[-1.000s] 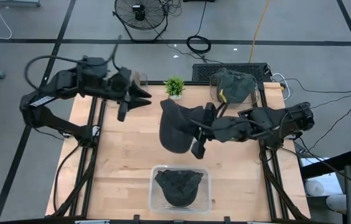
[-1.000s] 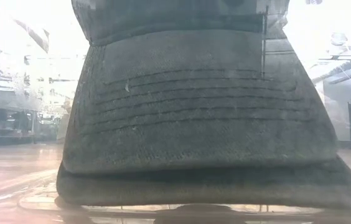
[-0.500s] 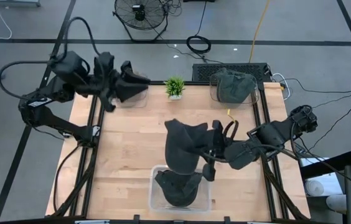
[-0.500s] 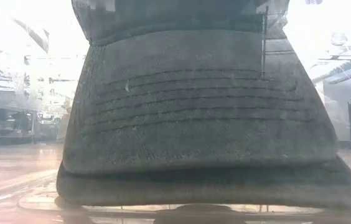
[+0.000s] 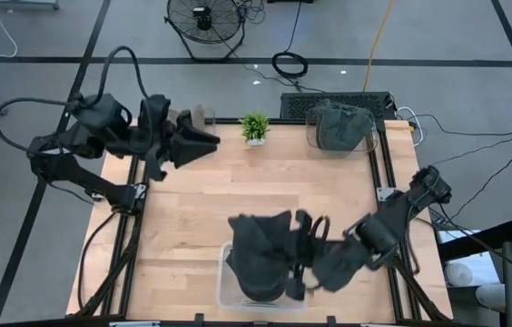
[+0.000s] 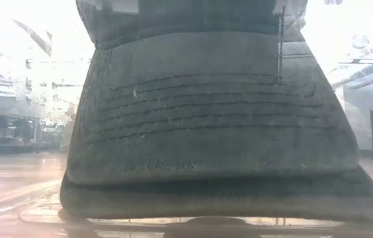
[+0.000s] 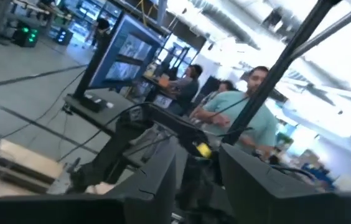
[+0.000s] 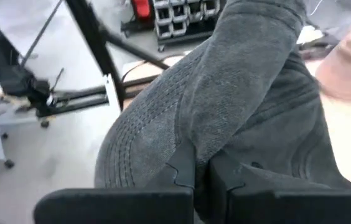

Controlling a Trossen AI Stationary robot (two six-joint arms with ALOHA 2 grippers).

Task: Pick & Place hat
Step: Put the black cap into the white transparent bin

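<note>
Pale wooden worktop (image 5: 192, 204) at the centre of the high view, grey floor all round, a fan (image 5: 203, 20) at top centre. At the worktop's top edge: a small green plant (image 5: 255, 126), and to its right a clear container (image 5: 313, 136) with a dark hat (image 5: 339, 125) in it.

Right gripper (image 5: 297, 259) low in the frame, right of centre, over the clear bin (image 5: 223, 292) at the worktop's bottom edge. Jaws nearly closed — clamped on a dark grey hat (image 5: 260, 250), a fold of cloth pinched between the fingers (image 8: 182, 167) in the right wrist view. Held hat draped over the bin, covering most of it. Low view filled by a dark grey cap (image 6: 213, 132) seen through the bin wall, stitched brim toward the camera.

Left gripper (image 5: 203, 141) raised at upper left of the high view, pointing right toward the plant. Jaws apart, nothing between them — in the left wrist view only the room beyond, with people (image 7: 244, 118) at desks and a monitor (image 7: 129, 53).
</note>
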